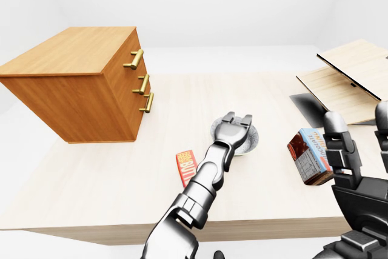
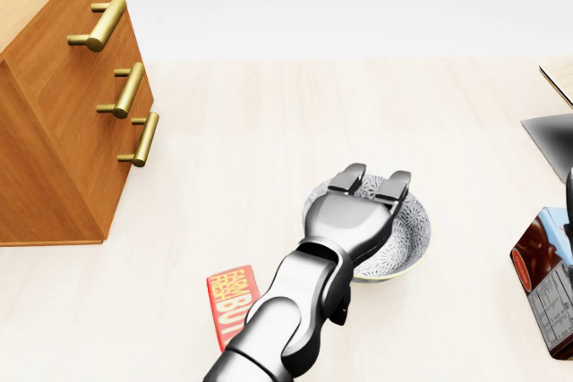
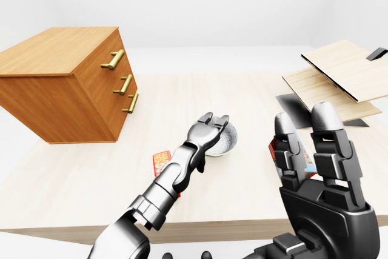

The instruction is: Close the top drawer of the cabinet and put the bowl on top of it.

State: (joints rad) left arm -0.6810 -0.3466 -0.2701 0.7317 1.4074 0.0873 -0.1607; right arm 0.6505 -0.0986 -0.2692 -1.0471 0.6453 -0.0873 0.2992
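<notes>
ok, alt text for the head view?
Left hand reaches over a patterned bowl on a pale table, fingers open. Wooden cabinet at left, three brass handles, drawers seemingly shut; red packet lower left of the bowl.

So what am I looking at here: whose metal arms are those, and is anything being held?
It is a simulated humanoid robot, and all three pictures come from cameras on its head, looking out over its own arms. One looks steeply down; the other two are a left and a right eye. On the pale table are a wooden cabinet with three brass handles, its drawers apparently shut, a patterned bowl, a red packet, a carton and some wooden boards. The left hand lies over the bowl, fingers reaching into it. Its thumb is hidden, so I cannot tell whether it is gripping the bowl. The right hand is raised, open and empty.
</notes>
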